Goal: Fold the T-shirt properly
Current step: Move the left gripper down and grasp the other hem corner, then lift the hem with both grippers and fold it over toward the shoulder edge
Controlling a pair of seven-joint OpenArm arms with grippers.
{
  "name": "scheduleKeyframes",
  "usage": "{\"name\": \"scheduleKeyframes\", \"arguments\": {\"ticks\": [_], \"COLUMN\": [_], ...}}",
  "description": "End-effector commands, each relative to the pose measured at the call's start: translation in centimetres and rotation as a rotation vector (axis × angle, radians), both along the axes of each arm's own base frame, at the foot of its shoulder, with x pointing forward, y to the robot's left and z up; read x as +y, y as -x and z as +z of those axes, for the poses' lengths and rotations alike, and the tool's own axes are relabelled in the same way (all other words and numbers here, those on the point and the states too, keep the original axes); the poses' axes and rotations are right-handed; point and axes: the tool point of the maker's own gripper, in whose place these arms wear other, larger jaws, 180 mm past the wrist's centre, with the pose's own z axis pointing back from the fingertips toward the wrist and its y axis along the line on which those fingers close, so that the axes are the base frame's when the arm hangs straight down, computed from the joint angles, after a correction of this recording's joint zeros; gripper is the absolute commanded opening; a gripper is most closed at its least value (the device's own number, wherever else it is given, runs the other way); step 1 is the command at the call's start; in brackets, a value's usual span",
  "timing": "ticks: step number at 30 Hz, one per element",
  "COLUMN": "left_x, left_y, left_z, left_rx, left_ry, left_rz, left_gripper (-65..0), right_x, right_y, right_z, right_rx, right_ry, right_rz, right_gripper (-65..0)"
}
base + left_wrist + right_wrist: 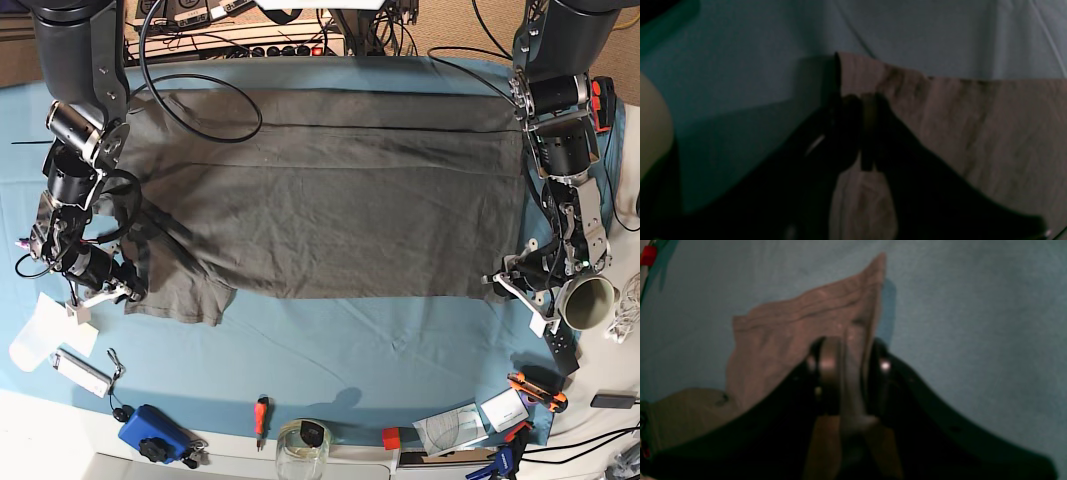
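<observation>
The T-shirt (330, 210) lies spread across the middle of the tablecloth (400, 350). The right gripper (128, 290) is at its 8 o'clock corner, the left gripper (503, 285) at its 4 o'clock corner. A screwdriver (261, 414) and jar (301, 447) lie toward 6 o'clock.

1. Base view: bright, even overhead light, sharp focus; T-shirt (330, 195) wrinkles read clearly; soft short shadows under arms
2. Slight barrel bend at frame edges; bench (360, 345) cloth evenly lit, no glare
3. Left wrist view: v. dim, blurry; left hand (867, 133) just a black silhouette, detail lost; hard shadow on cloth at left
4. Right wrist view: dim, soft focus; right hand (848, 373) dark w/ small glints on metal; shirt casts narrow shadow to its right
</observation>
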Motion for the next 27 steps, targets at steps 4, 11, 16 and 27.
{"name": "scheduleKeyframes", "arguments": {"ticks": [4, 11, 16, 27], "left_x": [0.2, 0.2, -0.2, -0.6], "left_y": [0.0, -0.1, -0.1, -0.6], "left_z": [0.3, 0.4, 1.1, 3.9], "left_rx": [0.018, 0.017, 0.01, -0.031], "left_ry": [-0.014, -0.01, 0.04, 0.061], "left_rz": [-0.01, -0.01, -0.013, -0.045], "left_gripper": [-65.0, -65.0, -65.0, -65.0], "right_x": [-0.7, -1.9, -1.6, -1.1], "right_y": [-0.5, -1.2, -1.8, -2.5], "right_z": [0.8, 2.0, 3.8, 7.0], "right_rx": [-0.011, -0.061, -0.117, -0.178], "right_ry": [0.024, 0.055, 0.081, 0.077], "right_rz": [-0.005, -0.028, 0.039, 0.096], "right_gripper": [-64.4, -65.0, -65.0, -65.0]}}
